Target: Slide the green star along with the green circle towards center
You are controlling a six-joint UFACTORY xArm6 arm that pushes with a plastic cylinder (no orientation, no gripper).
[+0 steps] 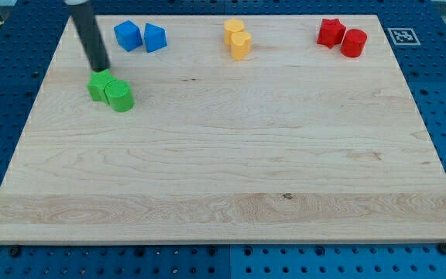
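The green star [99, 85] and the green circle [120, 96] sit touching each other near the board's upper left, the circle at the star's lower right. My tip [100, 70] comes down from the view's top left and stands right at the star's upper edge, seemingly touching it.
Two blue blocks [128, 35] [155, 37] lie side by side at the top left. Two yellow blocks [235, 31] [241, 45] touch at the top middle. A red star [331, 32] and a red circle [354, 42] sit at the top right. The wooden board [223, 178] lies on a blue pegboard table.
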